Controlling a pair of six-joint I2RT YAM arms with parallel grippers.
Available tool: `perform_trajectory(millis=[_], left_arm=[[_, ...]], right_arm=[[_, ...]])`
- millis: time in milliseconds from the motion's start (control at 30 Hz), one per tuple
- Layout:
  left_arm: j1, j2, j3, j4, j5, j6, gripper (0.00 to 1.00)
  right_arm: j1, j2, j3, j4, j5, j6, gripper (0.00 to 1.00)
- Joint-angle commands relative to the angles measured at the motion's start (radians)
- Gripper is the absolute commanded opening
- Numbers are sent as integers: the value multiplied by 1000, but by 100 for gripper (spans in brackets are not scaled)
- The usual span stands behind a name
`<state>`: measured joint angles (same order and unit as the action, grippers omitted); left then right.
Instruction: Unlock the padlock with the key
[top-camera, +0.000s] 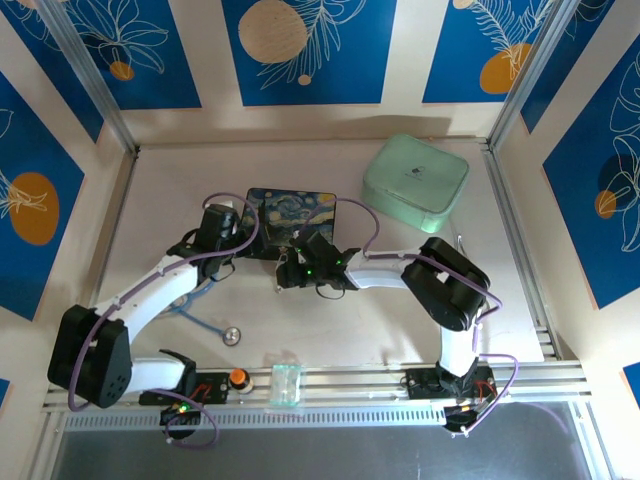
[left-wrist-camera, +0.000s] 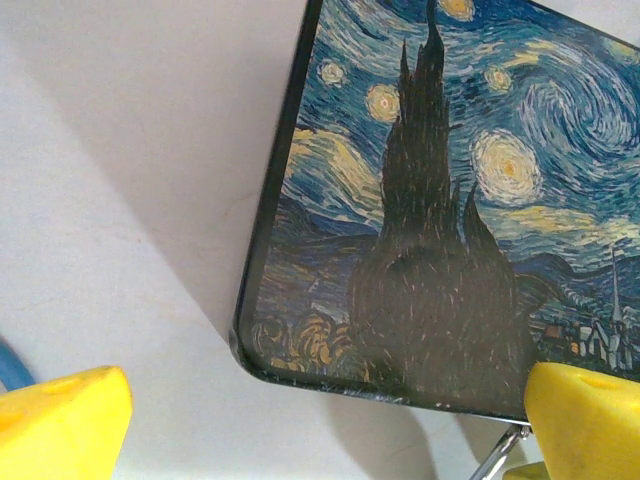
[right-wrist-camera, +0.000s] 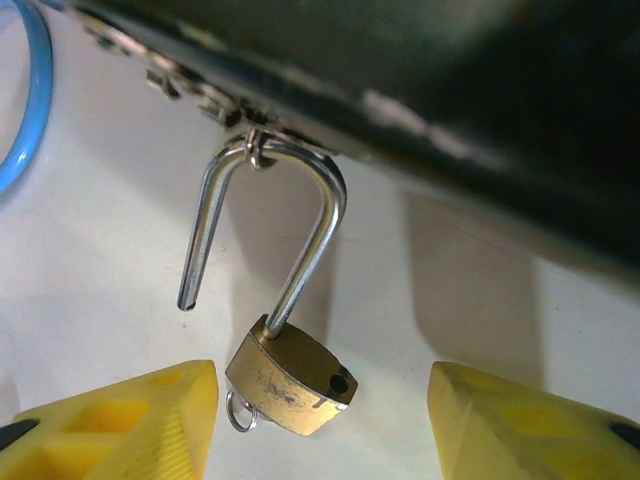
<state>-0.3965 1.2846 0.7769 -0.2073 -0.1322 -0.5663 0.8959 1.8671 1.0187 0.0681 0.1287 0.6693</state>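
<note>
White tabletop (right-wrist-camera: 560, 320) lies beneath both claws. Nearest, the right gripper (right-wrist-camera: 330, 425) stands part open, its yellow fingertips (right-wrist-camera: 130, 420) holding and touching nothing. Between them, just ahead, lies the tiny brass-gold padlock (right-wrist-camera: 290, 380) with a thin silver U-shaped shackle. Its body is scuffed and tilted, with a dark hole in the end face. One shackle leg sits in the body and the other hangs free, so the lock is open. A small silver wire ring (right-wrist-camera: 238, 412) pokes out at the body's near edge; what it belongs to cannot be made out. Farther ahead, the shackle's bend hooks through the small silver clasp (right-wrist-camera: 258, 150) on the dark blue painted tin (right-wrist-camera: 450, 90), whose side is blurred and cut off. Far left of the claw curves light blue tubing (right-wrist-camera: 30, 100).

The left gripper (left-wrist-camera: 320, 440) is wide apart and likewise empty. Just inside its right fingertip a thin silver rod (left-wrist-camera: 500, 455) is cut off by the frame edge. Beyond lies the tin's rounded corner and swirled night-sky lid.
</note>
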Motion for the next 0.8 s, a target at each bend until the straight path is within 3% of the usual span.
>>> perform_trajectory(millis=[0, 433, 767], left_arm=[[11, 7, 23, 24, -20, 17, 100], [15, 10, 22, 23, -47, 35, 100], [16, 20, 36, 23, -56, 46, 100]], right_arm=[[14, 32, 44, -26, 23, -19, 57], [24, 73, 35, -18, -6, -23, 42], [45, 91, 32, -50, 11, -43, 45]])
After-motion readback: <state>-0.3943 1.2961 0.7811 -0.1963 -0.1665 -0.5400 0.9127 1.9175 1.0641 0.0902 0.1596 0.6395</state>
